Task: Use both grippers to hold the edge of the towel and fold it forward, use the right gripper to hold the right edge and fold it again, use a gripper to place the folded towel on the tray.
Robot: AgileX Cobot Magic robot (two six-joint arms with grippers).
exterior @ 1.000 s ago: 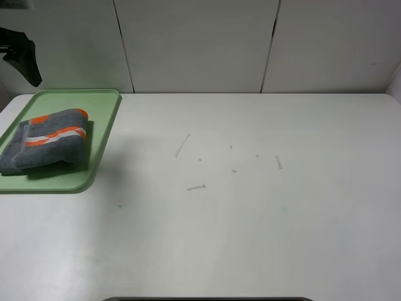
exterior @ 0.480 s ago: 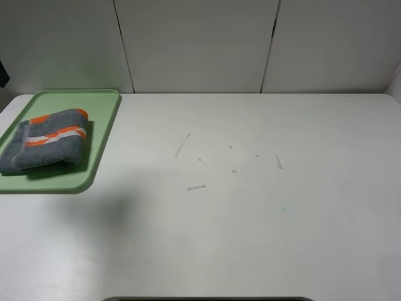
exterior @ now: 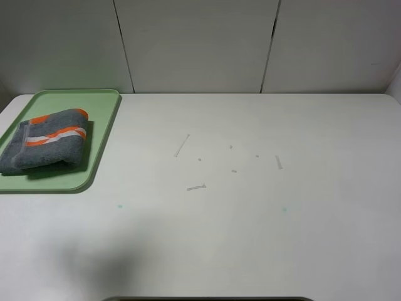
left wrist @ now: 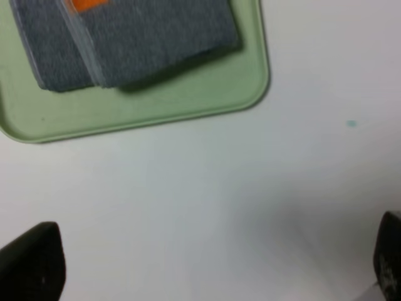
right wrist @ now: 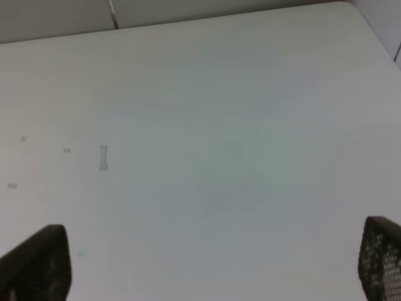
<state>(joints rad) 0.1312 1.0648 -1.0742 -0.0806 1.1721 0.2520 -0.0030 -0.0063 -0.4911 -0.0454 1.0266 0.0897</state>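
Towel [exterior: 45, 139] folded, sitting on tray [exterior: 103, 135]. Looks done, nothing left. My left gripper [left wrist: 207, 266] and right gripper [right wrist: 213, 263] wide open, both empty.

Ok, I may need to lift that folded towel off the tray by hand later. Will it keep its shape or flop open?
The towel looks like soft terry lying in loose layers, so it would probably sag and partly unfold if pinched at one edge. It seems light for its bulk. Its nap likely grips rather than slides on the smooth tray, so pushing may bunch it.
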